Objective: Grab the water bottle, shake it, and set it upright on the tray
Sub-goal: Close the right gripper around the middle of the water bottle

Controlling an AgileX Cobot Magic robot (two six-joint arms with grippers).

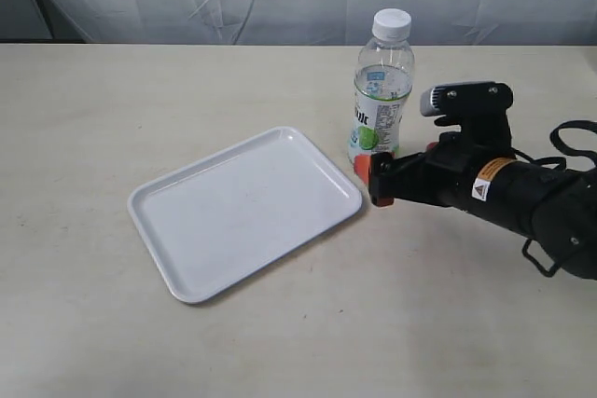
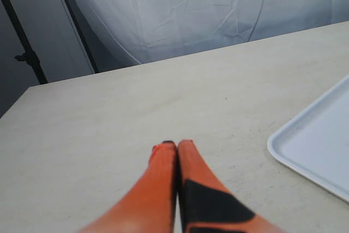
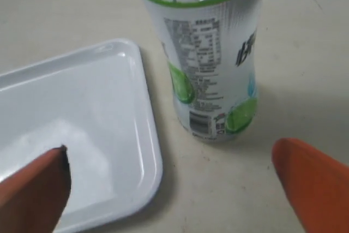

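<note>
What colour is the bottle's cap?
White; the bottle cap shows best in the exterior view.

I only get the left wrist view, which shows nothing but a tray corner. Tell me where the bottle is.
Observer: The bottle stands upright on the table, just off the tray, on the tray's right side in the exterior view.
Operator: Report the right hand.
Observer: The right hand is open and low, near the bottle's base, and is not gripping it.
Operator: Check the cap.
Observer: The white cap is on the bottle.
</note>
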